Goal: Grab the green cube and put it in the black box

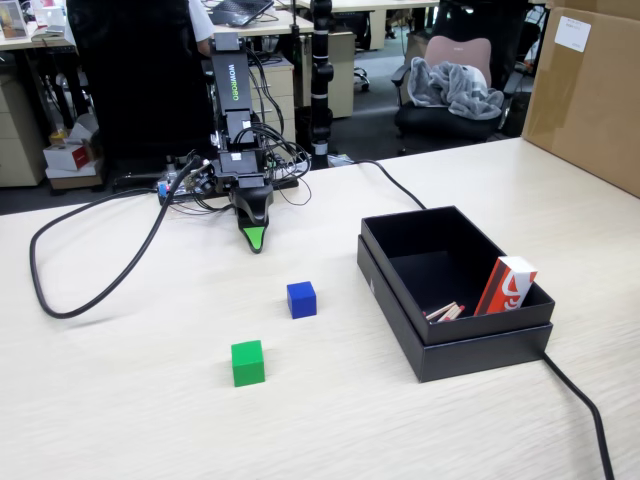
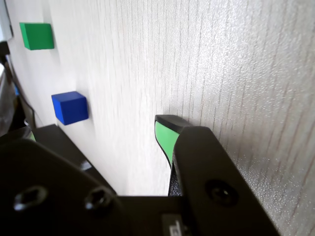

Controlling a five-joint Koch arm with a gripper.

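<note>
The green cube (image 1: 248, 362) lies on the pale wooden table, near the front and left of centre in the fixed view. In the wrist view the green cube (image 2: 37, 36) shows at the top left, far from the jaws. The black box (image 1: 455, 335) stands open-topped at the right. My gripper (image 1: 254, 238) points down at the table behind both cubes, well short of the green one. In the wrist view the gripper (image 2: 96, 132) is open, with bare table between its green-padded fingers (image 2: 165, 137) and nothing held.
A blue cube (image 1: 301, 299) sits between the gripper and the green cube; the wrist view shows this blue cube (image 2: 70, 107) at the left. A red and white carton (image 1: 505, 285) leans inside the box. Black cables (image 1: 90, 270) loop at the left. A cardboard box (image 1: 590, 90) stands far right.
</note>
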